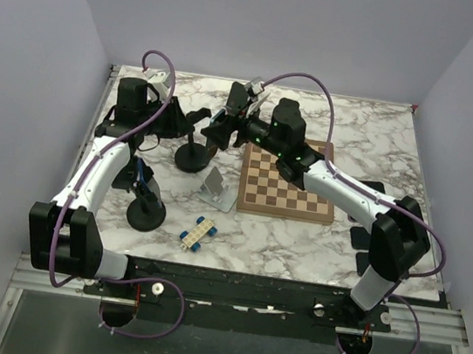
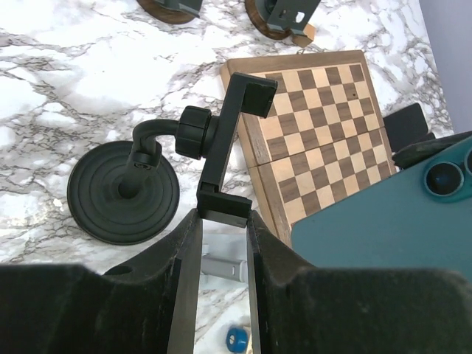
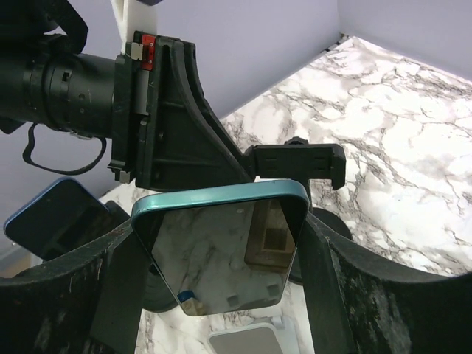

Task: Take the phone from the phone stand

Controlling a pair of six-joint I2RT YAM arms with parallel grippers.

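Note:
The black phone stand [image 2: 122,193] stands on the marble table on its round base [image 1: 190,159], and its clamp arm [image 2: 225,147] is empty. My left gripper [image 2: 223,217] is shut on the lower end of that clamp; it also shows in the top view [image 1: 191,121]. My right gripper [image 3: 221,247] is shut on the teal phone [image 3: 221,221], fingers on its two long edges. It holds the phone in the air just right of the clamp, apart from it. The phone's teal back and camera lenses show in the left wrist view [image 2: 383,214].
A wooden chessboard [image 1: 288,189] lies right of the stand. A second black stand [image 1: 145,214] holding a blue phone [image 3: 51,217] is at the front left. A small grey easel stand [image 1: 216,187] and a blue-and-white toy block [image 1: 198,233] lie in front.

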